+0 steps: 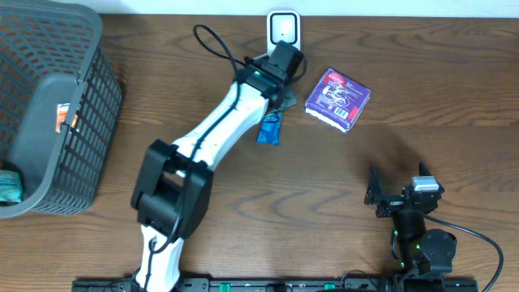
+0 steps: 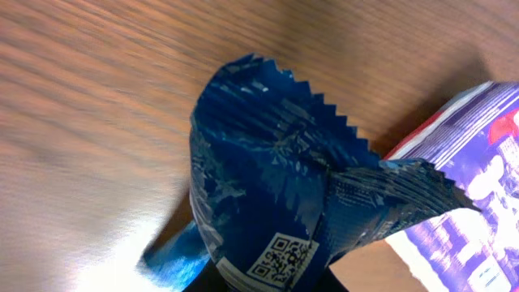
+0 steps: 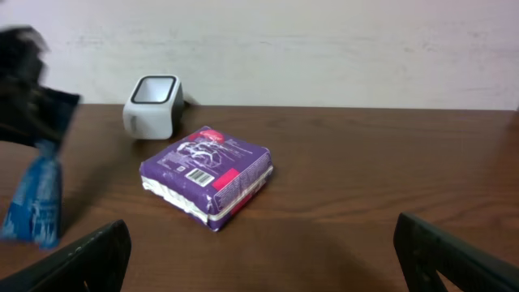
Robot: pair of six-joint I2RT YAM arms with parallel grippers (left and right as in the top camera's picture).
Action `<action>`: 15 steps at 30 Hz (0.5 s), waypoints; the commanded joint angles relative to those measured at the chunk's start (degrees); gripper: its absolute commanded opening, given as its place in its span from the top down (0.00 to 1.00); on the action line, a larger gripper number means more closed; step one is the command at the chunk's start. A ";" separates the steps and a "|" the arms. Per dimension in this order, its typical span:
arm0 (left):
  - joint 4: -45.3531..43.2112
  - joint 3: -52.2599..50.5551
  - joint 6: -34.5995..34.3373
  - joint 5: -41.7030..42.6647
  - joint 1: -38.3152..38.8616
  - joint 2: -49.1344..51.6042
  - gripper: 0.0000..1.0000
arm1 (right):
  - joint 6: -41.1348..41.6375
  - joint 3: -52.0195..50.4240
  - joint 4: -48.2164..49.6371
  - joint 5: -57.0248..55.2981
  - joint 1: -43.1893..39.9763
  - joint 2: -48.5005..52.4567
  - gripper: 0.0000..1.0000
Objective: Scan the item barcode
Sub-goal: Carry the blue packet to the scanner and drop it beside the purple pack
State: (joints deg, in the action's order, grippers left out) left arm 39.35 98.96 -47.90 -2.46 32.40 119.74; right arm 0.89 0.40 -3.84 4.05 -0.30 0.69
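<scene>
The left jaws are shut on a blue packet [image 1: 268, 130], pinching it at one end. The packet hangs below them, and I cannot tell whether its low end touches the desk [image 1: 422, 138]. In the left wrist view the crinkled foil fills the picture just ahead of the jaws, and a small square code [image 2: 280, 258] is printed on it close to the grip. I see no ordinary striped barcode on this side, though it may be on a hidden face.

The scanner [image 1: 283, 28] stands just beyond the left jaws, at the far edge of the desk. A purple pack [image 1: 337, 99] lies flat to their right, apart from the packet. The right jaws are wide and hold nothing. They rest low near the front of the desk, with the purple pack ahead of them and the scanner further ahead to the left.

I judge that the step in hand is presenting the packet to the scanner, and the scan itself is not yet done. The next move calls for turning the wrist so that the printed code faces the scanner window, then bringing it close and holding it steady. As the foil is wrinkled, the code may need to be held flat.
</scene>
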 commanded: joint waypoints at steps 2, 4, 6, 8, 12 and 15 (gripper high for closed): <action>-6.86 0.09 -5.99 3.43 0.85 2.95 0.64 | 0.79 -0.09 -0.24 -0.09 0.39 -0.31 0.01; -7.37 0.35 -5.68 3.52 1.25 2.58 0.26 | 0.79 -0.09 -0.24 -0.11 0.39 -0.31 0.01; -7.34 0.39 -3.17 3.56 1.33 1.51 0.20 | 0.79 -0.09 -0.24 -0.09 0.39 -0.31 0.01; -7.32 0.39 1.84 3.50 1.14 -1.11 0.13 | 0.79 -0.09 -0.24 -0.11 0.39 -0.31 0.01; -6.88 0.39 10.34 2.67 -0.63 -8.37 0.12 | 0.79 -0.09 -0.24 -0.11 0.39 -0.31 0.01; -4.11 0.39 15.17 -3.50 -5.29 -17.35 0.12 | 0.79 -0.09 -0.24 -0.11 0.39 -0.31 0.01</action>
State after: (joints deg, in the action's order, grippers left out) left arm 33.45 98.91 -40.99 0.75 31.99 113.49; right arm 0.89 0.40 -3.86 4.05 -0.30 0.69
